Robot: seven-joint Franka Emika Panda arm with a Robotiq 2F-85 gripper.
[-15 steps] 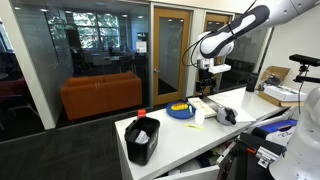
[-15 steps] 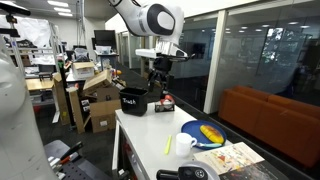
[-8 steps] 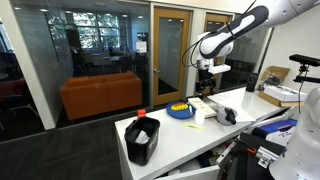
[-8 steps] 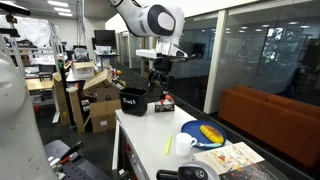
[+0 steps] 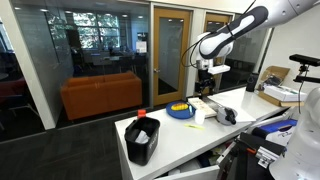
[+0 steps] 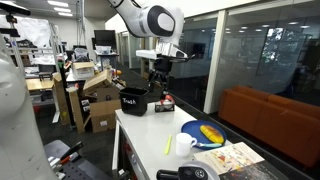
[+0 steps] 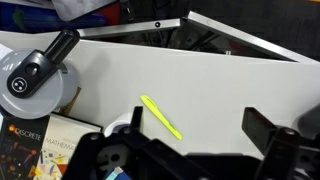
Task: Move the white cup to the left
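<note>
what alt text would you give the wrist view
Looking down on a white table, the open gripper fills the bottom edge, dark fingers spread with nothing between. A yellow marker lies mid-table, with a black-handled round tool and a book at left.

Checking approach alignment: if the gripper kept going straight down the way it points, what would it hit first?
Most likely bare tabletop, just beside the yellow marker. The gripper hangs open, pointing down. Depth is unclear, so it might clip the marker.
</note>
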